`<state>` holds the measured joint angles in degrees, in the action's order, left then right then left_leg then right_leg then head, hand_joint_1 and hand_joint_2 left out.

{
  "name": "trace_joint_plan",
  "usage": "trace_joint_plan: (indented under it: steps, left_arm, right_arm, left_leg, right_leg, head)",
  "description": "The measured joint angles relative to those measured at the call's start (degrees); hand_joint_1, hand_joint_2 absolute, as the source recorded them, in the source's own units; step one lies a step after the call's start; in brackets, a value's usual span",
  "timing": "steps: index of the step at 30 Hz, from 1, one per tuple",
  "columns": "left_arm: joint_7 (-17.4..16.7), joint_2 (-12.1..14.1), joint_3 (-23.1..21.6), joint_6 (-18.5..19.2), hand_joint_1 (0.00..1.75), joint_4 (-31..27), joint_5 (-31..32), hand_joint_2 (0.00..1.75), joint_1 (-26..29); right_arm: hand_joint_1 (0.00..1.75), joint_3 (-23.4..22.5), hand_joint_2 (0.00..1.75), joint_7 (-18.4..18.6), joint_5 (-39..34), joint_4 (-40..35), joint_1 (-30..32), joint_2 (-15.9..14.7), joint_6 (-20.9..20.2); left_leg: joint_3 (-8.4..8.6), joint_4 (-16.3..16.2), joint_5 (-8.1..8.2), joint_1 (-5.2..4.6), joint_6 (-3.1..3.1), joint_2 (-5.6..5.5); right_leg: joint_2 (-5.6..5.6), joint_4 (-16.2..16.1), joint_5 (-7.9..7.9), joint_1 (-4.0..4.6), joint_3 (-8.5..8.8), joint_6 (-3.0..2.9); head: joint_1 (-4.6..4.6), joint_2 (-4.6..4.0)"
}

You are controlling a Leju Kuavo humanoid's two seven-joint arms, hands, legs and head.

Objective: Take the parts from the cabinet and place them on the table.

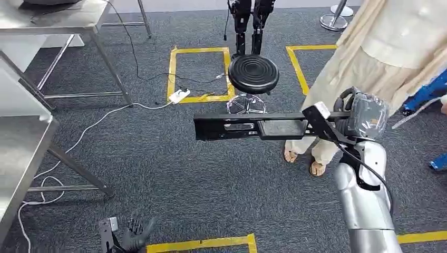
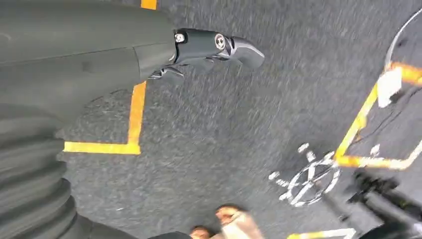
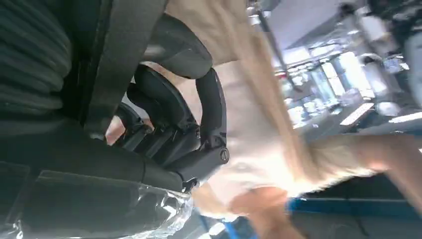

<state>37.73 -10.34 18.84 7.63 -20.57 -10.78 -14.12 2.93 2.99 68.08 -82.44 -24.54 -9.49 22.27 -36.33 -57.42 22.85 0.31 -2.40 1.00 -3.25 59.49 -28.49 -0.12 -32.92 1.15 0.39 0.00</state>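
- The robot's right arm point(image 1: 365, 211) rises from the lower right of the head view, its right hand point(image 1: 363, 113) closed around one end of a long black part point(image 1: 253, 128), which it holds level.
- The left hand point(image 1: 136, 234) hangs low, fingers apart, holding nothing.

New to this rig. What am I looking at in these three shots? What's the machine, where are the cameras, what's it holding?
It is a two-legged humanoid robot with two silver arms and many-fingered hands. The wide picture is its head camera, looking forward and down at the grey carpet with yellow tape squares. The right hand holds one end of a long black part, level in the air. A person in beige clothes stands close behind it, beside a black stool. Steel tables stand on the left. The left hand hangs low and holds nothing. The other two pictures come from wrist cameras and are turned: the left one looks down at the carpet, the right one looks past the fingers wrapped around the part.
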Motion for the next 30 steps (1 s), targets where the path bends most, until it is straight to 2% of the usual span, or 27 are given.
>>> trace_joint_plan:
  steps: [1, 2, 3, 4, 5, 6, 7, 8, 9, 10, 11, 13, 14, 15, 16, 17, 18, 19, 20, 21, 22, 23, 24, 25, 28, 29, 30]
  left_arm:
    - [0.2, 0.0, 0.0, -0.3, 0.00, 0.0, -0.3, 1.75, -0.2]
    - [0.4, -0.1, 0.0, -0.7, 0.00, 0.0, -0.5, 1.75, -0.2]
    - [0.7, -0.1, 0.0, -1.2, 0.00, 0.0, -0.7, 1.75, -0.1]
    - [0.9, -0.1, 0.0, -1.4, 0.00, 0.0, -0.9, 1.75, 0.1]
    - [1.0, -0.1, 0.0, -1.5, 0.00, 0.0, -1.2, 1.75, 0.4]
    - [1.1, -0.1, 0.1, -1.5, 0.00, 0.0, -1.2, 1.75, 0.6]
    - [1.5, 0.0, 0.1, -1.6, 0.00, 0.0, -1.4, 1.75, 0.8]
    - [1.8, 0.1, 0.2, -1.6, 0.00, 0.0, -2.1, 1.75, 0.9]
    - [2.0, 0.3, 0.3, -1.6, 0.00, 0.0, -2.9, 1.75, 1.0]
    - [2.1, 0.8, 0.7, -1.5, 0.00, 0.0, -3.5, 1.75, 1.1]
    - [2.2, 1.0, 0.8, -1.5, 0.00, -0.1, -3.7, 1.75, 1.3]
    - [2.3, 1.6, 1.2, -1.7, 0.00, -0.3, -4.2, 1.75, 2.1]
    - [2.4, 2.0, 1.3, -2.0, 0.00, -0.6, -4.1, 1.75, 2.4]
    - [2.4, 2.3, 1.4, -2.4, 0.00, -1.3, -3.9, 1.75, 2.7]
    - [2.4, 2.6, 1.6, -2.7, 0.00, -2.1, -3.4, 1.75, 2.9]
    - [2.5, 2.8, 1.7, -2.9, 0.00, -2.9, -2.9, 1.75, 2.9]
    - [2.5, 3.0, 2.2, -2.8, 0.00, -3.7, -2.7, 1.75, 2.9]
    - [2.5, 3.2, 2.4, -2.7, 0.00, -4.1, -2.2, 1.75, 2.9]
    - [2.5, 3.3, 2.5, -2.2, 0.00, -4.3, -1.6, 1.75, 3.1]
    - [2.5, 3.5, 2.6, -1.6, 0.00, -4.4, -0.8, 1.75, 3.4]
    - [2.5, 3.7, 2.6, -1.4, 0.00, -4.7, -0.3, 1.75, 3.5]
    - [2.5, 3.8, 2.7, -1.2, 0.00, -5.2, 0.1, 1.75, 3.4]
    - [2.5, 3.8, 2.7, -1.1, 0.00, -5.6, 0.4, 1.75, 3.4]
    - [2.5, 4.0, 2.7, -1.1, 0.00, -6.0, 1.3, 1.75, 3.2]
    - [2.6, 3.9, 2.2, -1.6, 0.00, -6.7, 3.0, 1.75, 3.2]
    - [2.6, 3.9, 2.2, -1.7, 0.00, -6.8, 3.0, 1.75, 3.2]
    - [2.6, 3.8, 2.2, -1.8, 0.00, -7.0, 2.9, 1.75, 3.5]
  right_arm:
    - [1.75, 0.2, 1.75, 0.0, 0.0, 0.1, -0.8, 0.0, -0.4]
    - [1.75, 0.4, 1.75, 0.0, 0.1, 0.5, -1.5, 0.1, -0.8]
    - [1.75, 0.8, 1.75, 0.1, 0.0, 1.1, -2.2, 0.2, -0.9]
    - [1.75, 1.2, 1.75, 0.1, -0.1, 1.7, -2.6, 0.3, -0.9]
    - [1.75, 1.5, 1.75, 0.1, -0.3, 2.3, -3.0, 0.6, -0.9]
    - [1.75, 1.8, 1.75, 0.1, -0.4, 2.8, -3.3, 0.8, -0.9]
    - [1.75, 2.1, 1.75, 0.1, -0.4, 3.2, -3.7, 1.0, -0.8]
    - [1.75, 2.3, 1.75, 0.1, -0.4, 3.6, -3.9, 1.1, -0.6]
    - [1.75, 2.4, 1.75, 0.1, -0.4, 3.9, -4.0, 1.2, -0.4]
    - [1.75, 2.7, 1.75, 0.1, -0.4, 4.5, -4.0, 1.4, -0.1]
    - [1.75, 2.7, 1.75, 0.1, -0.5, 4.7, -3.8, 1.4, 0.0]
    - [1.75, 3.0, 1.75, 0.1, -0.4, 5.0, -3.6, 1.8, 0.2]
    - [1.75, 3.0, 1.75, 0.3, -0.3, 5.0, -3.4, 1.8, 0.4]
    - [1.75, 3.0, 1.75, 0.6, -0.3, 4.4, -2.6, 1.8, 0.6]
    - [1.75, 2.6, 1.75, 0.6, -0.4, 3.7, -1.1, 1.6, 1.0]
    - [1.75, 2.0, 1.75, 0.6, -0.7, 2.8, 0.6, 1.2, 1.5]
    - [1.75, 1.1, 1.75, 0.0, -1.5, 1.7, 2.6, 0.9, 2.0]
    - [1.75, 0.2, 1.75, -0.8, -2.2, 0.9, 4.5, 0.7, 2.3]
    - [1.75, -0.4, 1.75, -1.4, -2.5, 0.3, 6.1, 0.7, 2.4]
    - [1.75, -0.9, 1.75, -1.9, -2.8, -0.1, 7.4, 0.7, 2.5]
    - [1.75, -1.2, 1.75, -2.2, -3.0, -0.5, 8.4, 0.6, 2.5]
    - [1.75, -1.7, 1.75, -2.4, -3.1, -0.9, 9.0, 0.6, 2.5]
    - [1.75, -2.0, 1.75, -2.4, -3.2, -1.3, 9.4, 0.6, 2.5]
    - [1.75, -2.2, 1.75, -2.6, -3.5, -1.5, 9.7, 0.6, 2.7]
    - [1.75, -2.9, 1.75, -3.8, -5.0, -1.7, 10.7, 0.4, 3.2]
    - [1.75, -3.0, 1.75, -4.2, -5.4, -1.7, 10.8, 0.4, 3.2]
    - [1.75, -3.1, 1.75, -4.5, -5.5, -1.7, 11.0, 0.3, 3.3]
  left_leg:
    - [-0.02, 0.0, -0.12, 0.08, -0.52, -0.61]
    - [-0.01, 0.0, -0.12, 0.08, -0.53, -1.30]
    - [-0.05, 0.0, -0.11, 0.12, -0.55, -2.10]
    - [-0.04, 0.0, -0.11, 0.13, -0.54, -2.81]
    - [-0.04, -0.1, -0.13, 0.14, -0.51, -3.72]
    - [-0.02, -0.1, -0.15, 0.21, -0.43, -4.64]
    - [0.00, -0.2, -0.18, 0.31, -0.25, -5.55]
    - [-0.01, -0.3, -0.12, 0.44, 0.11, -6.36]
    - [-0.22, -0.6, -0.04, 0.49, 0.64, -7.19]
    - [-0.65, -1.0, 0.08, 0.26, 1.18, -7.88]
    - [-0.98, -0.9, -0.20, 0.31, 1.48, -8.29]
    - [-1.19, -0.6, -0.57, 0.65, 2.03, -9.27]
    - [-1.32, -0.8, -0.39, 0.92, 2.22, -9.64]
    - [-1.79, -1.9, 0.50, 0.60, 2.27, -6.19]
    - [-3.01, -4.9, 2.34, 0.44, 2.37, -3.28]
    - [-5.01, -9.2, 4.50, 0.48, 2.41, -1.93]
    - [-7.43, -14.1, 6.73, 0.49, 2.35, -1.26]
    - [-9.42, -18.2, 8.15, 0.46, 2.30, -1.14]
    - [-10.11, -19.6, 8.16, 0.45, 2.15, -1.14]
    - [-9.34, -18.2, 6.94, 0.39, 1.81, -1.13]
    - [-7.32, -14.6, 4.97, 0.19, 1.33, -1.11]
    - [-4.27, -9.2, 2.56, -0.21, 0.59, -0.56]
    - [-1.04, -3.6, 0.87, -1.13, -0.49, 2.01]
    - [-0.33, -2.4, 2.04, -1.89, -0.84, 4.12]
    - [-0.59, -1.9, 1.75, -2.20, -1.04, 2.21]
    - [0.02, -1.0, 1.39, -2.05, -1.45, 1.39]
    - [0.99, 0.0, 0.67, -1.17, -1.35, 0.95]
  right_leg:
    - [1.84, 4.0, -1.87, -0.27, -1.74, -0.48]
    - [2.55, 8.4, -3.70, -0.50, -3.91, -0.76]
    - [2.88, 14.0, -5.68, -0.64, -6.78, -0.80]
    - [2.96, 16.9, -6.36, -0.68, -8.37, -0.50]
    - [2.98, 17.6, -6.00, -0.79, -9.02, 0.11]
    - [3.00, 15.2, -4.54, -1.06, -8.06, 0.81]
    - [3.20, 10.1, -2.10, -1.50, -5.74, 1.67]
    - [3.92, 4.7, 0.14, -2.04, -3.25, 2.47]
    - [6.29, 0.4, 1.48, -2.91, -1.38, 3.06]
    - [7.62, -0.3, 1.17, -2.46, -0.64, 2.62]
    - [6.53, -0.2, 1.40, -2.44, -0.79, 1.82]
    - [5.80, 0.0, 1.36, -1.95, -0.91, 1.08]
    - [5.16, -0.2, 1.55, -2.29, -0.71, 0.49]
    - [4.72, -0.3, 1.54, -2.08, -0.34, 0.08]
    - [3.95, -0.4, 1.41, -1.70, -0.13, -0.69]
    - [3.11, -0.4, 1.20, -1.33, -0.03, -1.13]
    - [2.21, -0.4, 1.04, -0.91, 0.03, -1.37]
    - [1.34, -0.4, 0.91, -0.57, 0.04, -1.57]
    - [0.73, -0.3, 0.85, -0.34, 0.06, -1.67]
    - [0.17, -0.3, 0.76, -0.10, 0.12, -1.79]
    - [-0.27, -0.3, 0.67, 0.06, 0.21, -1.92]
    - [-0.81, -0.4, 0.56, 0.21, 0.38, -2.04]
    - [-1.23, -0.4, 0.46, 0.23, 0.58, -2.15]
    - [-1.67, -0.4, 0.35, 0.59, 0.53, -2.03]
    - [-3.28, -0.7, 0.19, 0.58, 0.69, -1.69]
    - [-3.82, -1.0, 0.09, 1.00, 1.19, -1.43]
    - [-1.95, -0.2, -0.43, 0.91, 0.48, -1.20]
  head:
    - [0.04, 0.00]
    - [0.26, 0.00]
    - [0.37, 0.00]
    - [0.44, 0.00]
    - [0.37, 0.00]
    - [0.44, 0.00]
    - [0.39, 0.00]
    - [0.44, 0.00]
    - [0.50, 0.00]
    - [0.57, 0.00]
    - [0.39, 0.00]
    - [0.46, 0.00]
    - [0.26, 0.00]
    - [0.20, 0.00]
    - [-0.20, 0.00]
    - [-0.18, 0.00]
    - [-0.15, 0.00]
    - [-0.20, 0.00]
    - [-0.22, 0.00]
    - [-0.22, 0.00]
    - [-0.22, 0.00]
    - [-0.20, 0.00]
    - [-0.22, 0.00]
    - [-0.15, 0.00]
    - [-0.18, 0.00]
    - [-0.22, 0.00]
    - [-0.11, 0.00]
